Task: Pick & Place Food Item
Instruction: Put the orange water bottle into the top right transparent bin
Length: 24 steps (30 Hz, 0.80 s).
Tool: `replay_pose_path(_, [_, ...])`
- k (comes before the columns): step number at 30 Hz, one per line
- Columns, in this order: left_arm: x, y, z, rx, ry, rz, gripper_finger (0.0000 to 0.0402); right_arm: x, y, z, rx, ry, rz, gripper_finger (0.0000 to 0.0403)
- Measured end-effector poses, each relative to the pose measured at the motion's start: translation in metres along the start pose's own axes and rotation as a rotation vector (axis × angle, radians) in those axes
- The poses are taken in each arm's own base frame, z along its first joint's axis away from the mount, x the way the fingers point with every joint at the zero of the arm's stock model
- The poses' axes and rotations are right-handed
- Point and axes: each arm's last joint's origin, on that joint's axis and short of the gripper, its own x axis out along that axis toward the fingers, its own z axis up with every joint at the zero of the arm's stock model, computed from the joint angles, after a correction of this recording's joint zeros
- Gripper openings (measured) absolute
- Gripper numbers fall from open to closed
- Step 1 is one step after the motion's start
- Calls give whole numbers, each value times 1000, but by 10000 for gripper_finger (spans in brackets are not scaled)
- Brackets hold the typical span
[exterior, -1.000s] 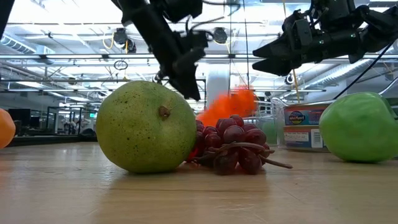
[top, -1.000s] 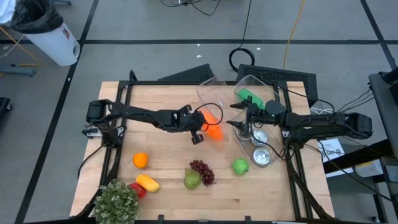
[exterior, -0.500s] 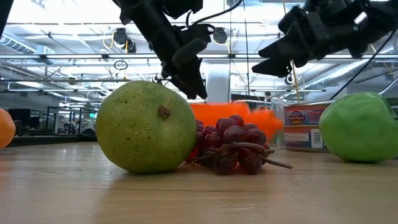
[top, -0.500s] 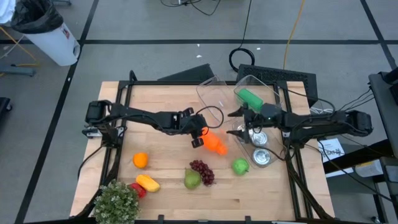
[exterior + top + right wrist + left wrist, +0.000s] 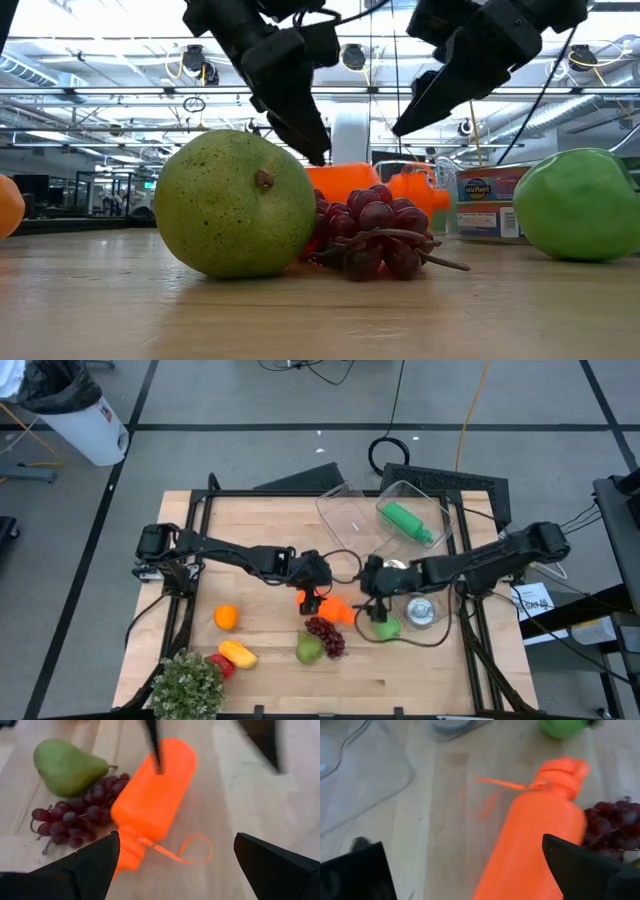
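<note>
An orange bottle lies on its side on the wooden table, just above the bunch of red grapes and touching it. A second ago it was higher up and nearer the clear containers; half a second ago it was dropping toward the middle of the table. Now it rests flat, its thin orange cap strap loose on the wood.

The left gripper hangs right over the bottle's wide end with its fingers spread wide, holding nothing, so the bottle appears to have been let go.

The right gripper has swung in from beside the tins and now sits just beside the bottle's neck end, fingers wide open and empty. It seems poised to take the bottle next.

Nearby lie a green pear, a green apple, an orange, and a clear bin holding a green bottle.
</note>
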Motion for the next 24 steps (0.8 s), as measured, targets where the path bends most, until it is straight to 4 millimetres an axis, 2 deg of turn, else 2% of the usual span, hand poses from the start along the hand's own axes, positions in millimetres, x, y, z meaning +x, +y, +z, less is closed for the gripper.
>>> replay_pose_path(3, [0, 1, -3, -25, 35, 7, 329, 13, 8, 1, -17, 49, 67, 373])
replay_pose_path(7, [-1, -3, -14, -24, 153, -79, 320, 24, 13, 1, -23, 83, 119, 373])
replay_pose_path(10, [-3, -11, -21, -5, 220, -176, 309, 27, 12, -1, -18, 103, 133, 373])
replay_pose_path(13, [-3, -25, -21, 76, 214, -217, 298, 27, 8, 1, -17, 97, 124, 373])
replay_pose_path(17, [1, -36, -22, 206, 194, -85, 296, 28, 4, 1, -24, 101, 114, 373])
replay_pose_path(24, [28, -24, -22, 224, 166, -29, 309, 28, 0, 1, -20, 97, 103, 373])
